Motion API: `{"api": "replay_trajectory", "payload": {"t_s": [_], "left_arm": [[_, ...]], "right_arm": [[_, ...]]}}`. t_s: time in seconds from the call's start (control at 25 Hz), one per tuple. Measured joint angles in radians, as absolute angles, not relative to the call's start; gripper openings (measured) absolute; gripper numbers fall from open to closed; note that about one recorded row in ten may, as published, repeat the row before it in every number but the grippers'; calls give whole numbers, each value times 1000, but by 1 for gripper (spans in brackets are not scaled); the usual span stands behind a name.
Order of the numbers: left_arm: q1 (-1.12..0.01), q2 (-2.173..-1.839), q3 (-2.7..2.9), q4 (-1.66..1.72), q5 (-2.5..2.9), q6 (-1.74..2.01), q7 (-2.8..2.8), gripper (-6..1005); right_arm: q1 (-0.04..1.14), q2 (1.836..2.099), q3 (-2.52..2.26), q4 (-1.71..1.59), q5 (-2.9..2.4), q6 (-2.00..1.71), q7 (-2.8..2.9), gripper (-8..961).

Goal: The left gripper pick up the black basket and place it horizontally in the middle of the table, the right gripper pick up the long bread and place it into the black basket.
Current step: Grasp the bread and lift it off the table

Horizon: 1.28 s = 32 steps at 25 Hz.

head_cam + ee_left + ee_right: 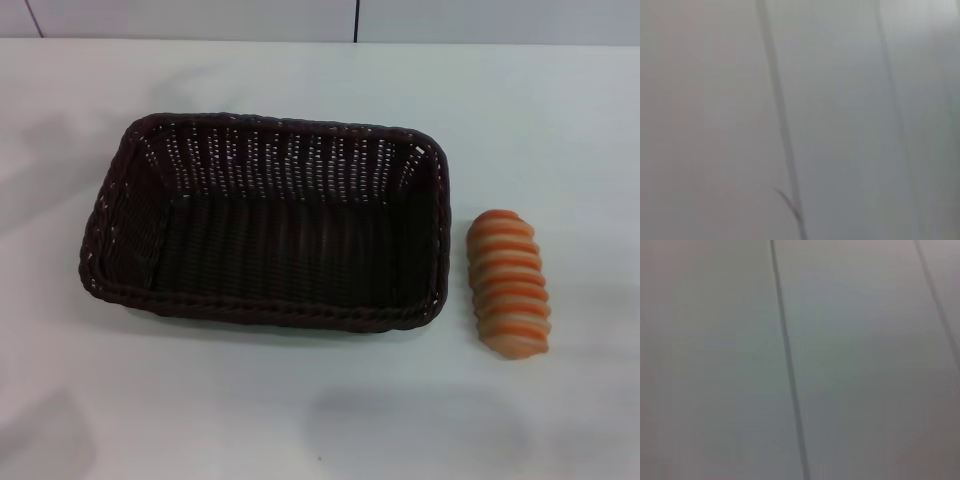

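— On the table (300,420), where do things lie?
— Basket (270,235) mid-table, long side across; bread (509,283) just right of it, lengthwise front to back.
— Grippers?
— Neither is in view, so claw state can't be told.
— Advice?
— Left should probably pinch the basket's rim, keeping it level.

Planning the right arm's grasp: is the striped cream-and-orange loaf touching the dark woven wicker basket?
Apart. The head view shows bare white table between loaf and basket.
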<state>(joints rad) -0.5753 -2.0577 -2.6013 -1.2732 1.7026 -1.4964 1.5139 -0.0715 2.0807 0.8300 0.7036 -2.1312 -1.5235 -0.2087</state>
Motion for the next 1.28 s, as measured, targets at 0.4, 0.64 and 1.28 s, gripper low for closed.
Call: {"api": "replay_trajectory", "payload": {"t_s": [0.4, 0.64, 1.28], "left_arm": [[-371, -2053, -2603, -1189, 1507, -1379, 1544, 676], [-348, -2043, -2622, -1173, 1506, -1373, 1538, 676], [-355, -2035, -2615, -1172, 1504, -1371, 1521, 676]], "right_arm": [[-80, 2072, 618, 826, -2133, -1406, -233, 551], [-99, 2043, 568, 921, -2155, -1318, -349, 551], [-214, 1908, 695, 1530, -1691, -689, -941, 755]]}}
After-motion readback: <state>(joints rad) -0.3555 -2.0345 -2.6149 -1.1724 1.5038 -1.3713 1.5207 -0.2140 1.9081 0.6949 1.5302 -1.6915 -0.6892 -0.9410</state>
